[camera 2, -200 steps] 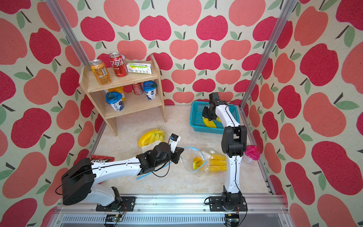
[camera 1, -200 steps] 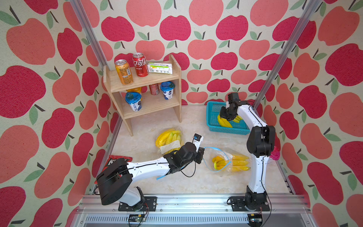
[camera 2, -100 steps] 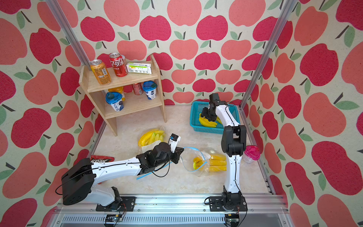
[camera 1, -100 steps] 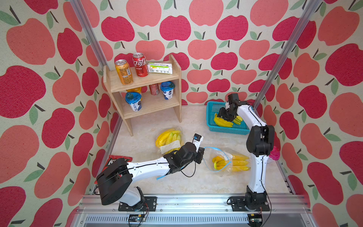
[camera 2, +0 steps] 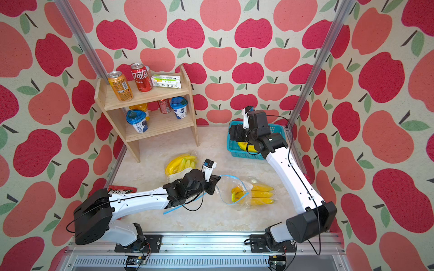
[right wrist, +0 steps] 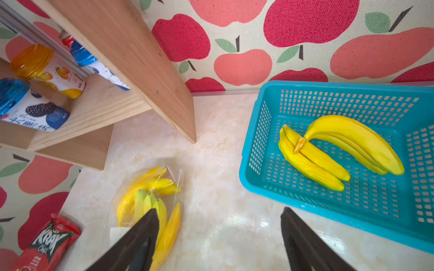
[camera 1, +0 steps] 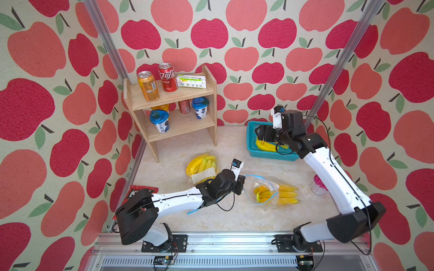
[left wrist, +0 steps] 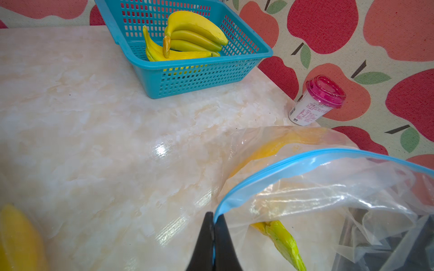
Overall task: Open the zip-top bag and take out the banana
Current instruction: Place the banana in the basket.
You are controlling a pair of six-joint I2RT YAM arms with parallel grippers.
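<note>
Top views: zip-top bag (camera 1: 260, 185) lies open-mouthed on counter (camera 1: 234, 223) near the basket (camera 1: 265, 154), banana bunch (camera 1: 287, 194) inside it; right fingers (camera 1: 259, 135) hover over the basket. Left wrist: left fingers (left wrist: 204, 234) are pressed together on the bag's blue zip rim (left wrist: 305, 162); the pinch is thin, so the film could slip and the mouth collapse. Right wrist: right fingers are spread and empty above a loose bunch (right wrist: 328, 152) in the basket; pulling the bagged bunch may drag the bag.

This was a staged robot test booth: apple-print cloth walls (camera 1: 211, 35) hung on bare aluminium posts (camera 1: 106, 40), and two white robot arms (camera 1: 176, 201) were bolted to a metal rail (camera 1: 223, 241) at the edge of a marble-look tabletop (camera 1: 211, 218). A small wooden shelf (camera 1: 212, 112) with drink cans (camera 1: 148, 85) and yoghurt cups (camera 1: 160, 120) mimicked a shop display.
</note>
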